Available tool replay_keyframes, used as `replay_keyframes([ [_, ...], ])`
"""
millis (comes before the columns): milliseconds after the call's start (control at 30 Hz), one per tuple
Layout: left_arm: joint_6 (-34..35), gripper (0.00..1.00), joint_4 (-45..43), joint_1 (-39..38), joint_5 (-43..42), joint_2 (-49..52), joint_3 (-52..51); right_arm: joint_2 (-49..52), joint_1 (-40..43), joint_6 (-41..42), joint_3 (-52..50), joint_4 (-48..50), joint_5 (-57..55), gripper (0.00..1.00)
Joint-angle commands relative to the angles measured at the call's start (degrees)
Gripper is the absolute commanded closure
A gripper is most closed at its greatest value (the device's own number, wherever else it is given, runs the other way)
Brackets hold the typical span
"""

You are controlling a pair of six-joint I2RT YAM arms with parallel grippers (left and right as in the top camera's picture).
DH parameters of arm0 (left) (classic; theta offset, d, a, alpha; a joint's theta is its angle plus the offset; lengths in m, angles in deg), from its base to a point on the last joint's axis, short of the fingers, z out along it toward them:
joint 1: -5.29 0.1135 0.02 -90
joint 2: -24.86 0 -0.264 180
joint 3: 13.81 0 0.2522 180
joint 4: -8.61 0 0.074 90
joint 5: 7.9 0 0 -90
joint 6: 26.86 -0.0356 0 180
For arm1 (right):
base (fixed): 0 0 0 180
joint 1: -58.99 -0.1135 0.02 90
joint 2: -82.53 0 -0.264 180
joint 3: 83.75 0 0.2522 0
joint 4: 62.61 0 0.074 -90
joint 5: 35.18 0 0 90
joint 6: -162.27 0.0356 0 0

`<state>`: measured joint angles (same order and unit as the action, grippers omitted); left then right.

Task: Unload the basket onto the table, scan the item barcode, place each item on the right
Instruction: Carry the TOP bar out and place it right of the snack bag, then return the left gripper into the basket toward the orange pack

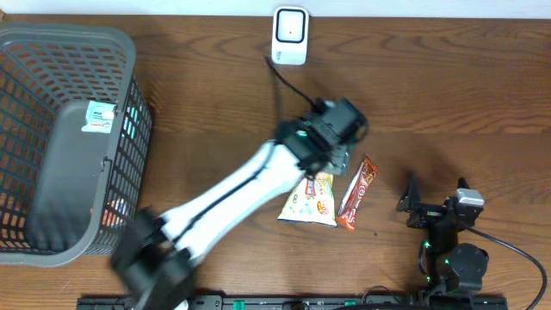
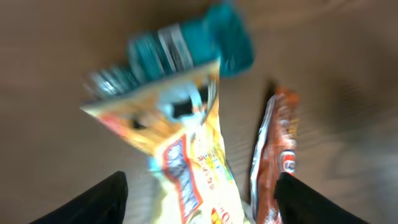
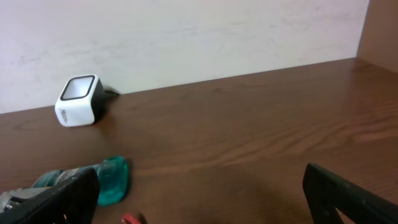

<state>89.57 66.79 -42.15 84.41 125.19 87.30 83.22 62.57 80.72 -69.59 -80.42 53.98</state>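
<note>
The brown table carried a grey mesh basket at its left edge, with a small white-labelled packet inside. The left arm stretched diagonally to the table's middle. The left jaws stood wide apart, their fingers on either side of a yellow snack bag that lay on the table beneath them, gripped by neither. A teal bottle, blurred, lay at the bag's far end. An orange bar wrapper lay just beside the bag on its right. The white scanner sat well apart at the far edge. The right jaws hung wide apart near the front right, holding nothing.
</note>
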Motion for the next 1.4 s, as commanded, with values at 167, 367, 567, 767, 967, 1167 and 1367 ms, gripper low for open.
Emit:
replay_keyframes([
  [167,-25.0,0.07,-0.1,14.8,4.1,-27.4,1.0,-0.3,0.2,-0.8,-0.1,-0.2,0.2,0.01],
  [367,-19.6,0.02,0.6,35.2,12.0,-38.0,1.0,-0.3,0.2,-0.8,-0.1,-0.2,0.2,0.01],
  [567,1.0,0.02,10.7,60.9,11.9,-37.9,0.2,-0.3,0.2,-0.8,-0.1,-0.2,0.2,0.01],
  [767,17.1,0.02,22.6,76.2,8.3,-29.9,-2.6,-0.3,0.2,-0.8,-0.1,-0.2,0.2,0.01],
  [967,19.9,0.02,27.7,81.0,-0.1,-18.9,-4.1,-0.3,0.2,-0.8,-0.1,-0.2,0.2,0.01],
  [1167,28.4,0.02,26.7,81.4,-1.5,-13.5,-11.9,-0.3,0.2,-0.8,-0.1,-0.2,0.2,0.01],
  [1367,30.6,0.02,17.1,81.4,-1.5,-13.8,-23.7,-0.3,0.2,-0.8,-0.1,-0.2,0.2,0.01],
])
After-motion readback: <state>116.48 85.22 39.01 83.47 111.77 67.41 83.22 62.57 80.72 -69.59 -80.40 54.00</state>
